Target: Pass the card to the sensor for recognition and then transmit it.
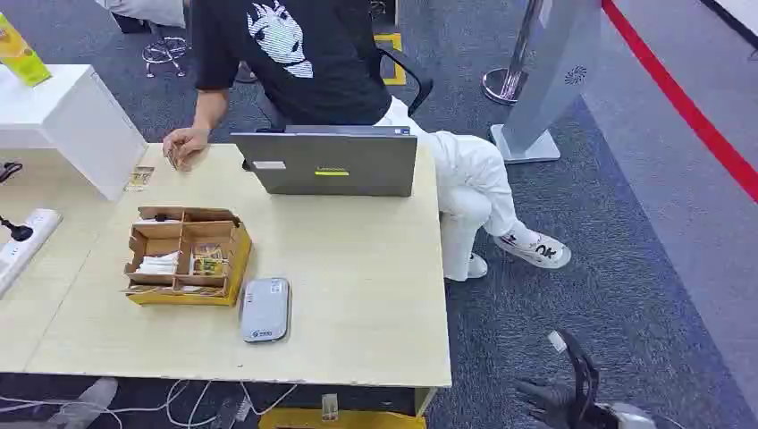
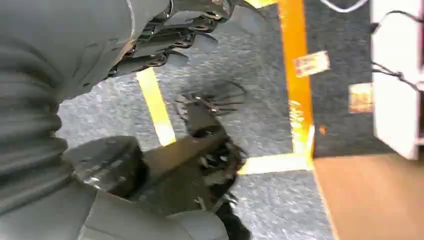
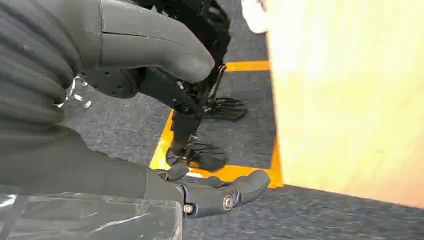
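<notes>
A grey card sensor (image 1: 265, 309) lies flat on the wooden table (image 1: 357, 286), just right of a cardboard organiser (image 1: 186, 256). The organiser holds yellow-printed cards (image 1: 207, 259) and white slips (image 1: 159, 264). Another small card (image 1: 139, 177) lies on the table near a person's hand (image 1: 185, 143). My right hand (image 1: 572, 393) hangs low beside the table's right front corner; in the right wrist view its thumb (image 3: 150, 45) and fingers (image 3: 220, 195) are apart with nothing between them. My left hand (image 2: 160, 37) hangs over the floor, fingers loose, holding nothing.
A person in a black shirt and white trousers sits at the far side behind an open grey laptop (image 1: 331, 164). A white box (image 1: 71, 121) and a power strip (image 1: 22, 243) occupy the left. Cables (image 1: 206, 402) hang under the front edge. A grey kiosk stand (image 1: 550, 80) rises at the back right.
</notes>
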Controlling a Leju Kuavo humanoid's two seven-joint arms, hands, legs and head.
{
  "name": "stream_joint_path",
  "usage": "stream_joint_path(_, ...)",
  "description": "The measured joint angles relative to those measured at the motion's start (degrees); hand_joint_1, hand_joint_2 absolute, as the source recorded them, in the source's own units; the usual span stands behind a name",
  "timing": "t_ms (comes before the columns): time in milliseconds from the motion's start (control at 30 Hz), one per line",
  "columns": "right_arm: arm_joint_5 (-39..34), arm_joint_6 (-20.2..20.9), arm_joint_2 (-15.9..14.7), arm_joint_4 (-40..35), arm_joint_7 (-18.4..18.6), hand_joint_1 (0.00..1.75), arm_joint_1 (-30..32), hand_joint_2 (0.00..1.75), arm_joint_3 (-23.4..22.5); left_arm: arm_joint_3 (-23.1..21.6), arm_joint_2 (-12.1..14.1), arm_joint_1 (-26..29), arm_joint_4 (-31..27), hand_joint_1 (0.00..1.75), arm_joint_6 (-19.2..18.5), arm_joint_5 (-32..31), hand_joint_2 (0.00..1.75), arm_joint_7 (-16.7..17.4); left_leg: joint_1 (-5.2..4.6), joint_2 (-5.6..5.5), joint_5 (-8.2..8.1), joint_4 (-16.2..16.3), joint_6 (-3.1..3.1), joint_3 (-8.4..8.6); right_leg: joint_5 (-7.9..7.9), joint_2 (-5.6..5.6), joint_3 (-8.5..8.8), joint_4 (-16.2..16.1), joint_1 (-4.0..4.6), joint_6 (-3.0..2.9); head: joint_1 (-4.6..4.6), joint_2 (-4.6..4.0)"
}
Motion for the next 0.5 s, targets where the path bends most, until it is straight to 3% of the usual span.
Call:
stream_joint_path(100, -4.09, 1.64, -2.05, 1.14, 1.94, 0.00, -1.92, 1.75, 2.08, 0.13, -0.13, -1.69, 0.48, 0.00, -0.83, 0.59, 1.75, -1.62, 0.01, -0.03, 0.00, 0.05, 0.00, 0.00, 0.00, -0.02, -0.01, 0.00, 0.00, 0.00, 0.00, 0.00)
stream_joint_path(133, -5.65, 1.92, -2.53, 1.63, 2.51, 0.00, -2.06, 0.00, 3.01, 0.24, -0.15, -2.31, 0.65, 0.00, -1.20, 0.92, 1.75, -2.35, 0.01, -0.03, 0.00, 0.05, 0.00, 0.00, 0.00, -0.02, -0.01, 0.00, 0.00, 0.00, 0.02, 0.00)
stream_joint_path(233, -9.82, 2.14, -3.03, 2.88, 3.30, 0.00, -1.01, 0.00, 5.59, 0.85, -0.26, -3.04, 1.44, 0.00, -1.66, 1.57, 1.75, -4.14, 0.02, 0.08, -0.02, 0.07, 0.00, -0.05, 0.00, 0.11, -0.15, 0.00, 0.01, 0.00, 0.00, 0.00)
stream_joint_path(267, -11.08, 2.12, -3.03, 3.19, 3.27, 0.00, -0.17, 1.75, 6.43, 1.25, -0.33, -3.12, 1.60, 0.00, -1.68, 2.01, 1.75, -4.92, 0.02, 0.07, -0.02, 0.06, 0.00, -0.14, 0.00, 0.10, -0.20, 0.00, 0.01, 0.00, 0.00, 0.00)
stream_joint_path(400, -14.59, 1.31, -1.75, 3.95, 1.64, 0.00, 3.35, 1.75, 9.63, 4.25, -0.38, -3.12, 2.40, 0.00, -1.53, 5.08, 1.75, -7.69, 0.06, 0.17, -0.03, 0.05, -0.01, -0.41, 0.01, 0.15, -0.46, 0.03, 0.06, -0.01, 0.02, 0.00)
stream_joint_path(500, -15.71, 0.06, 0.34, 4.41, -0.22, 0.00, 5.91, 1.75, 11.29, 7.33, 1.07, -2.82, 2.97, 0.00, -1.42, 8.11, 1.75, -9.29, 0.07, 0.14, -0.06, 0.02, -0.05, -0.43, -0.01, 0.14, -0.52, 0.04, 0.07, -0.02, -0.02, 0.00)
